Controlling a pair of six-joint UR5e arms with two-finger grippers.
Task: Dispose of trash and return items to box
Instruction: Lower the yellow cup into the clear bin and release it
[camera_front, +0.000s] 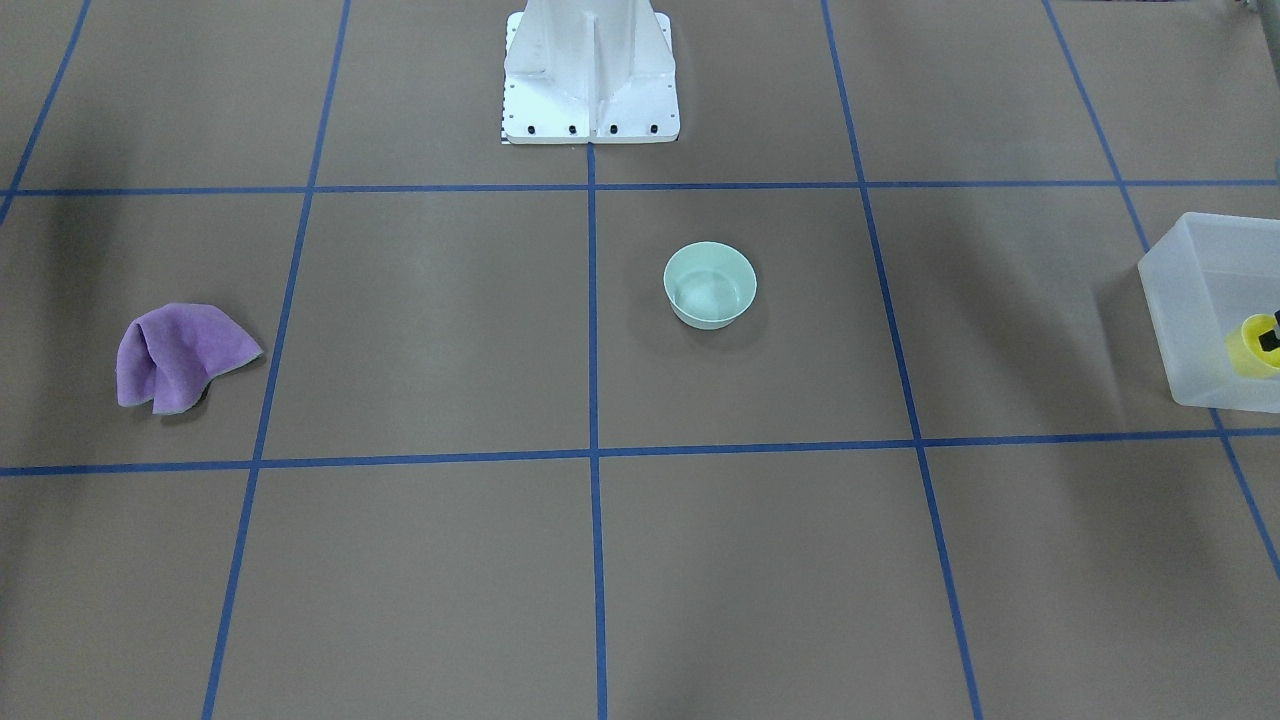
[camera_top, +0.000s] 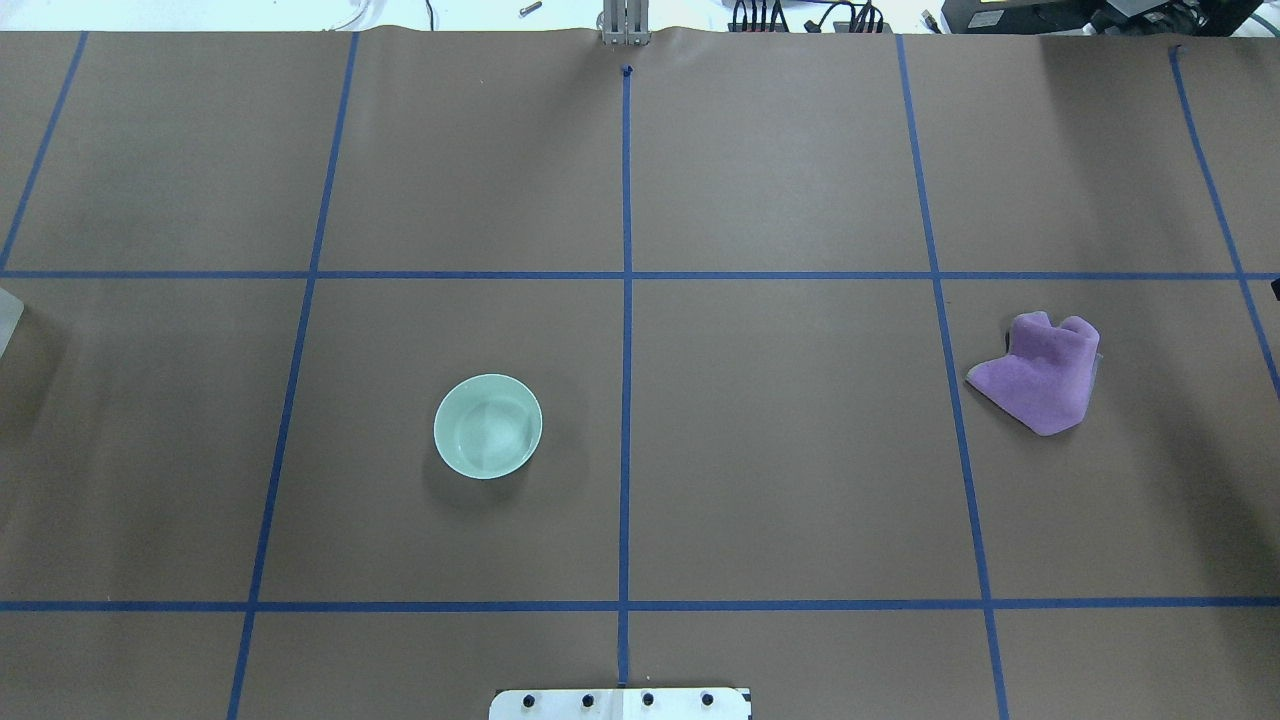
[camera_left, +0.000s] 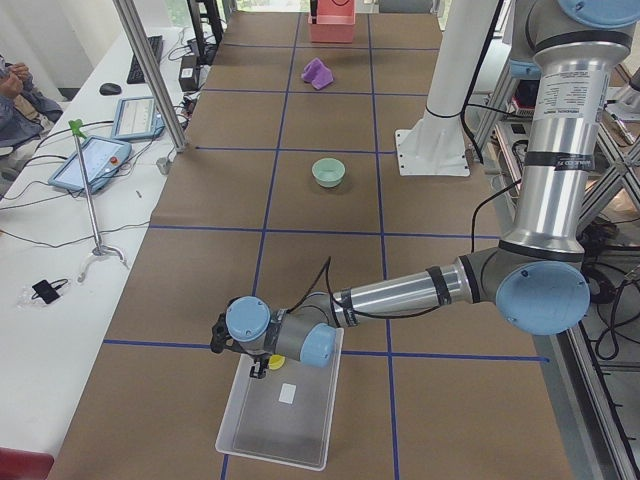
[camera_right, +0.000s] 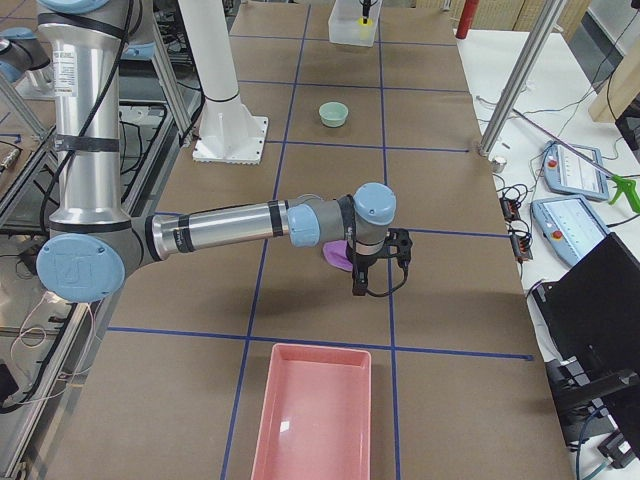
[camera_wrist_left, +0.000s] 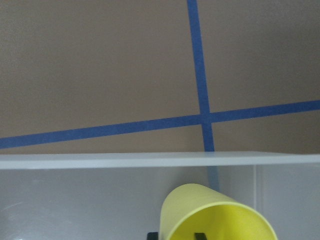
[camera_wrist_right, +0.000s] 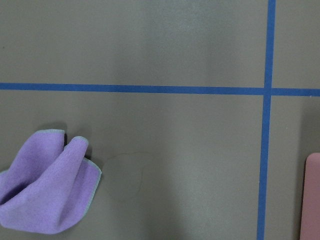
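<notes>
The left gripper (camera_front: 1272, 333) is opening above the yellow cup (camera_wrist_left: 215, 215), within the box (camera_front: 1180, 290); the bowl (camera_front: 710, 285) stands well apart from it. The right gripper (camera_right: 357, 285) hangs above the purple cloth (camera_wrist_right: 47, 192), its fingers wide open

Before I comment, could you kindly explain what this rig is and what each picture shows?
It is a robot with two arms on a white base, at a table. Two pictures look down on the table: one from across it, one from overhead. Two are taken from the table's ends and show the arms. The last two come from cameras on the wrists. On the table lie a mint bowl and a purple cloth; a clear box stands at one end, a pink tray at the other. The left arm has its fingers opening above a yellow cup in the box. The right arm hangs by the cloth; its fingers are wide open.
</notes>
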